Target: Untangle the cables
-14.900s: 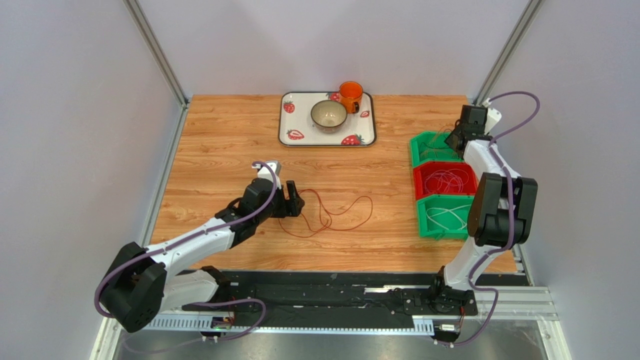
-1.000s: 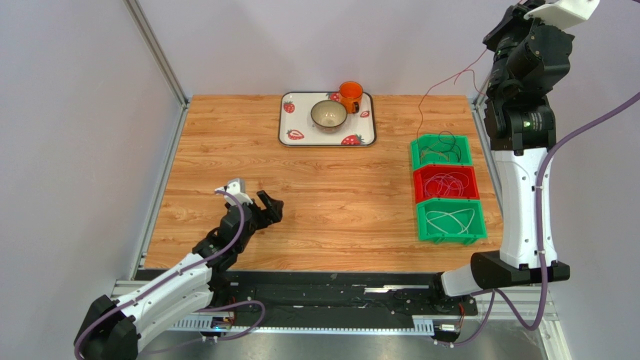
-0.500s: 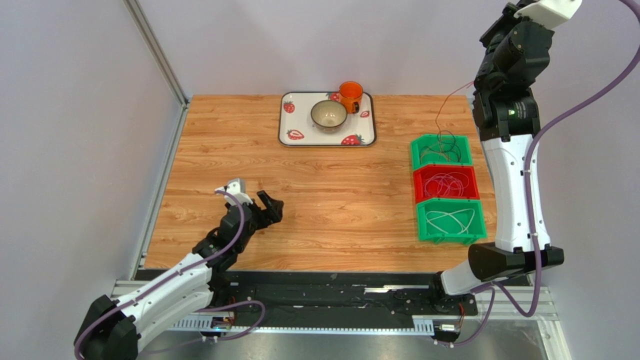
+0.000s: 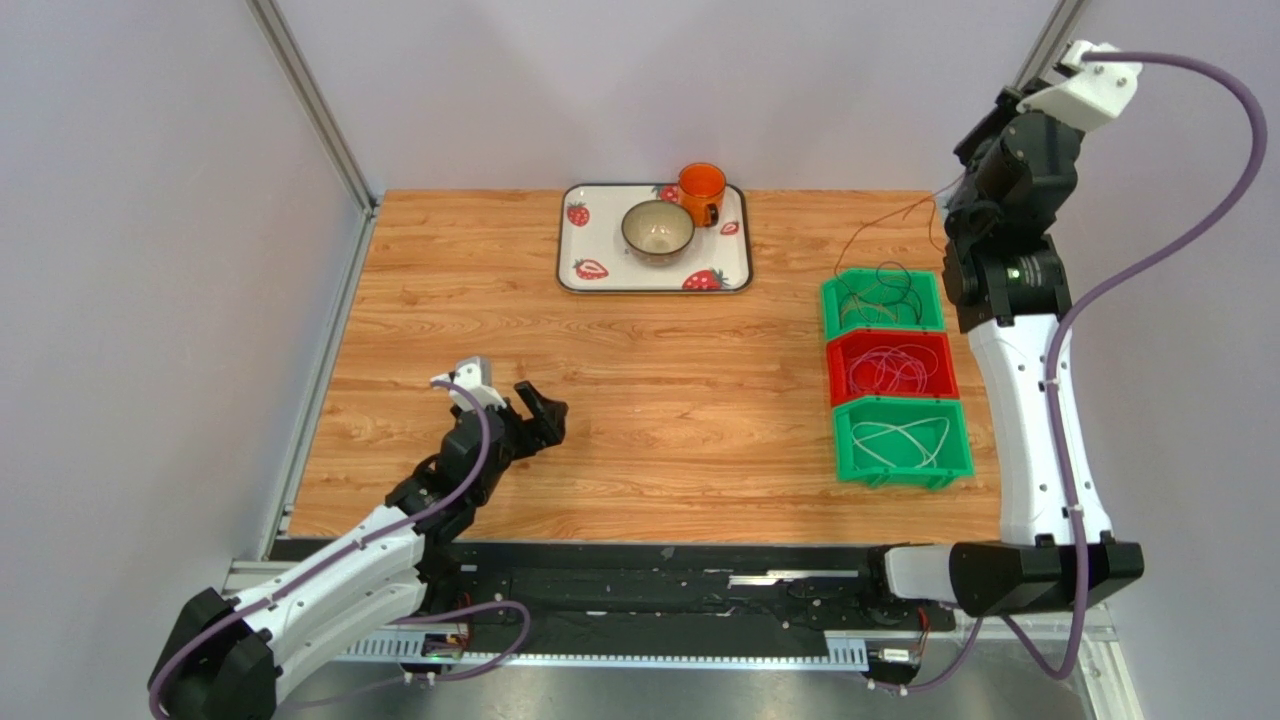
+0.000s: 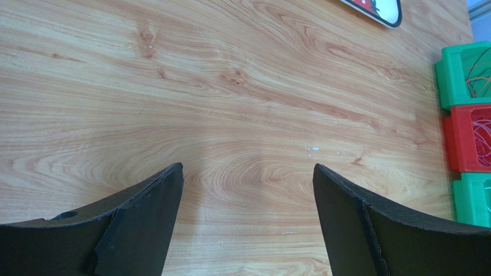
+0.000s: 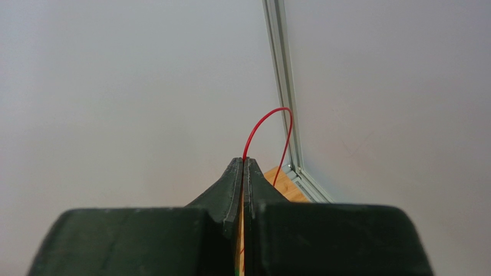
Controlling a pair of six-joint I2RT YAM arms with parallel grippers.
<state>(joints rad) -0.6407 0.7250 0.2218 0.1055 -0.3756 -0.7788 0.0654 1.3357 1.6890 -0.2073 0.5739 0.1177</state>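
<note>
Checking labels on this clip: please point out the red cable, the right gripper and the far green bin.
red cable (image 6: 280,108), right wrist view, top of its arc.
right gripper (image 6: 243,161), right wrist view, between its shut fingertips.
far green bin (image 4: 828,303), top external view, left rim.

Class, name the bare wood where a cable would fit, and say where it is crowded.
Free: between left pincer and bins; left of the tray. Crowded: right edge, bins of cables, red cable pinched in right pincer.

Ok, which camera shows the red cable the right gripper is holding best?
Right wrist: the red cable arches clearly out of the shut right gripper. Top external shows only a faint thread trailing toward the far green bin. Left wrist misses the held stretch.
</note>
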